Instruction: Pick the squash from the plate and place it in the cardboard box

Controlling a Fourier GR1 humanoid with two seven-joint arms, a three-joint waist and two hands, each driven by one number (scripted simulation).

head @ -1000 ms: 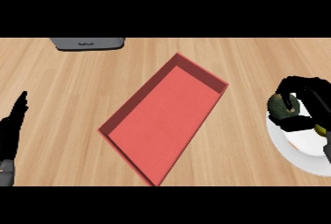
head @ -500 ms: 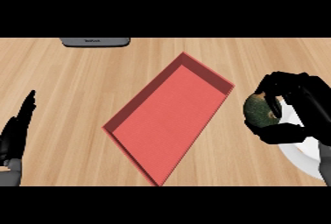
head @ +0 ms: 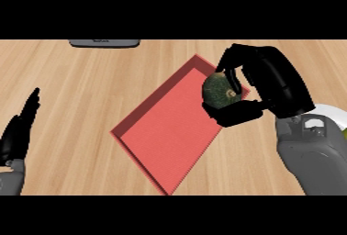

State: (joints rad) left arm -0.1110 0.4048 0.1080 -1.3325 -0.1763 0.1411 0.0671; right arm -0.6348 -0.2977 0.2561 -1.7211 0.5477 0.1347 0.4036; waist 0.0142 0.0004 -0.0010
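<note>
One wooden bench [head: 81,78] fills the frame, grain running top to bottom. Red shallow box [head: 169,142] lies on it at frame centre, set diagonally, one corner toward upper right, the opposite corner toward the lower edge. Right hand [head: 271,87] sits at upper right, over the box's upper-right corner; fingers and thumb curled round the squash [head: 218,89], clamped on it. Squash is dark green, rounded, partly hidden by the fingers, held above the box's right edge. Left hand [head: 19,133] rests at the left edge of the frame, fingers straight and pointing up, holding nothing. White plate [head: 331,112] shows at right edge, mostly hidden behind the right forearm. Grey object [head: 105,43] at upper left edge, cut off; cannot identify.
</note>
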